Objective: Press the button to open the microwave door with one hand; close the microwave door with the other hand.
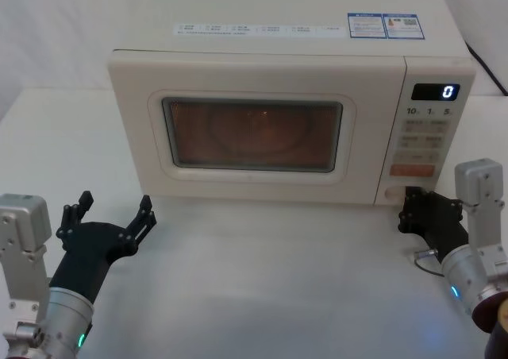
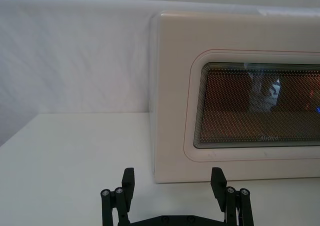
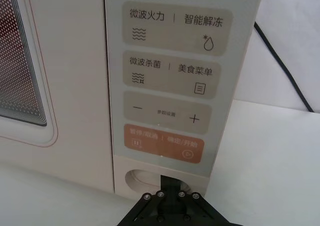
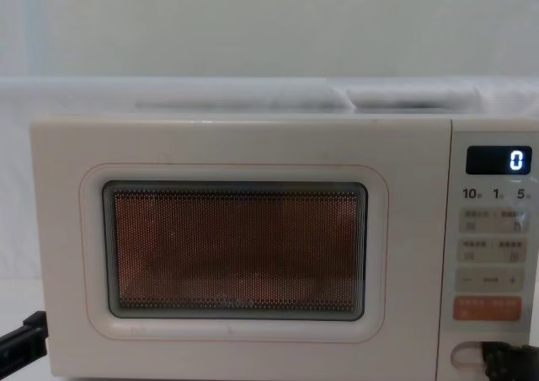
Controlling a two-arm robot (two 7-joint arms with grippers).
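Button met by right gripper (image 1: 409, 208)

The button (image 3: 145, 180) is touched by closed fingers; the microwave door (image 1: 254, 129) is shut; the left gripper (image 1: 111, 216) is held spread.

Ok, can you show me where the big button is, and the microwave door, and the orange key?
button (image 3: 145, 181), right wrist view, on its cream face left of the fingers.
microwave door (image 1: 135, 121), head view, on the cream frame left of the window.
orange key (image 3: 162, 142), right wrist view, its middle.

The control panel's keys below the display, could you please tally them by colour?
Cream keys with printed text: 3
Orange key: 1
Plain cream button, at the right gripper: 1
Total: 5
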